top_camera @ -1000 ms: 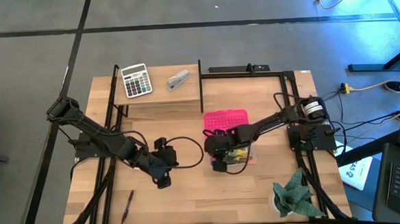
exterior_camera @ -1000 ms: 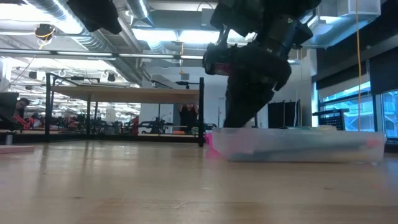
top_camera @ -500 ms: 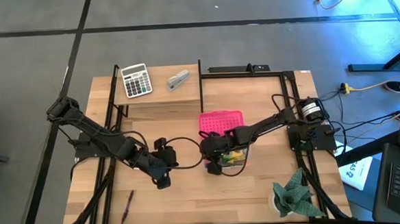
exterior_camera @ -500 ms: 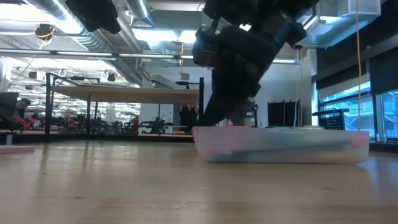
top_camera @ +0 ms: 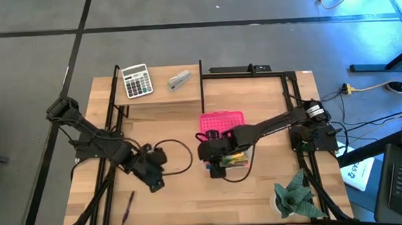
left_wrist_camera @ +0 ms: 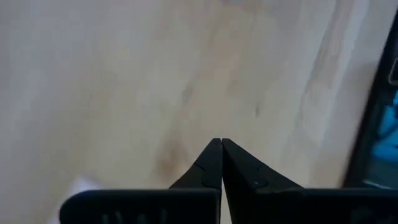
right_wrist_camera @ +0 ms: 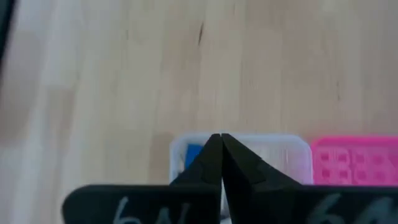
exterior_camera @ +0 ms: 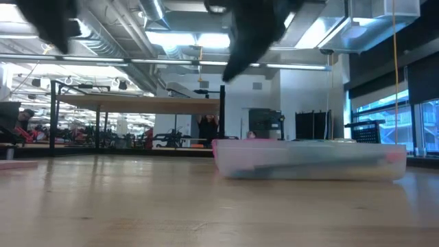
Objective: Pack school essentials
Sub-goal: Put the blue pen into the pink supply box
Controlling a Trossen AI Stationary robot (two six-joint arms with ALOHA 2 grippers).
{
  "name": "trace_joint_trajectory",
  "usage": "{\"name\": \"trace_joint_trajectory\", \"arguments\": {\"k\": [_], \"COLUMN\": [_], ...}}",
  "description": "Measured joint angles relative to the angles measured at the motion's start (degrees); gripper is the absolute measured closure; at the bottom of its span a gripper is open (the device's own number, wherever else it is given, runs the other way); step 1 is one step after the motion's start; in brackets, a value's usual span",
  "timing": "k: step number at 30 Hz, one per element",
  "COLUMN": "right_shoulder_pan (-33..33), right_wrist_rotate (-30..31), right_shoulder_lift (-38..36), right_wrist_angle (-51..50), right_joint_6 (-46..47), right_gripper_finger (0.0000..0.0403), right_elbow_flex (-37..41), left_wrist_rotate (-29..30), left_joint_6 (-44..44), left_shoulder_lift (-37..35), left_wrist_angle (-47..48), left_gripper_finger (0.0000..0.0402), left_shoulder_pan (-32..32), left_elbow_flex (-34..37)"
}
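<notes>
- No legible brand or label in any view, only pale handwritten marks on the right gripper's fingers; keys of the calculator (top_camera: 136, 81) too small to read.
- Nearest the table's front edge, seen from above only: purple pen (top_camera: 128, 206) lying loose on the wood at front left; folded green cloth (top_camera: 296, 196) at front right.
- Left gripper (top_camera: 154, 186) over bare wood left of centre, well apart from the box, arm reaching in from the left rear; fingers pressed tip to tip in the left wrist view (left_wrist_camera: 221, 144), holding nothing.
- Right gripper (top_camera: 216, 169) above the near-left corner of the clear plastic box (top_camera: 236, 157), arm stretched across from the right edge; fingers closed to a point in the right wrist view (right_wrist_camera: 220, 138), empty.
- Box contents: yellow and green items glimpsed from above beside the arm, exact items not distinguishable; a blue item (right_wrist_camera: 194, 154) behind the fingertips in the right wrist view.
- Pink perforated lid (top_camera: 223, 119) just behind the box, apparently touching it; pink grid also in the right wrist view (right_wrist_camera: 354, 162).
- Low view only: box (exterior_camera: 309, 159) as a translucent tray resting flat on the table (exterior_camera: 137, 206), pale shapes inside.
- Farthest back, on the raised shelf: calculator and grey stapler (top_camera: 179, 80), side by side, apart.
</notes>
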State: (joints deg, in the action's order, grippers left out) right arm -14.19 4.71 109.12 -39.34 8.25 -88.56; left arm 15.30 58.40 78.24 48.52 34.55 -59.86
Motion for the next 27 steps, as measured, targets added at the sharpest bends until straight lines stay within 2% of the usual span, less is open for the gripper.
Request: {"name": "trace_joint_trajectory", "arguments": {"k": [7,13,20,23,27], "right_shoulder_pan": [-1.1,-2.8,-4.8,-5.2,-5.6], "right_wrist_rotate": [1.5,2.8,6.2,6.2,6.3], "right_shoulder_lift": [0.0,0.0,0.0,0.0,0.0], "right_wrist_angle": [0.0,-0.1,0.0,0.1,0.1], "right_joint_6": [0.6,-2.3,-6.0,-7.1,-7.1], "right_gripper_finger": [0.0399,0.0399,0.0399,0.0399,0.0399], "right_elbow_flex": [-5.7,-9.8,-13.4,-14.1,-14.3], "left_wrist_rotate": [-8.1,-9.8,-12.4,-15.8,-16.5], "left_joint_6": [25.6,41.7,54.3,56.5,57.2], "left_shoulder_lift": [0.1,0.1,0.1,0.1,0.1], "left_wrist_angle": [4.0,4.1,5.1,5.8,6.5], "left_gripper_finger": [0.0401,0.0401,0.0382,0.0358,0.0323], "left_shoulder_pan": [7.8,14.1,19.5,20.5,21.5], "left_elbow_flex": [0.0,0.0,0.0,0.0,0.0]}}
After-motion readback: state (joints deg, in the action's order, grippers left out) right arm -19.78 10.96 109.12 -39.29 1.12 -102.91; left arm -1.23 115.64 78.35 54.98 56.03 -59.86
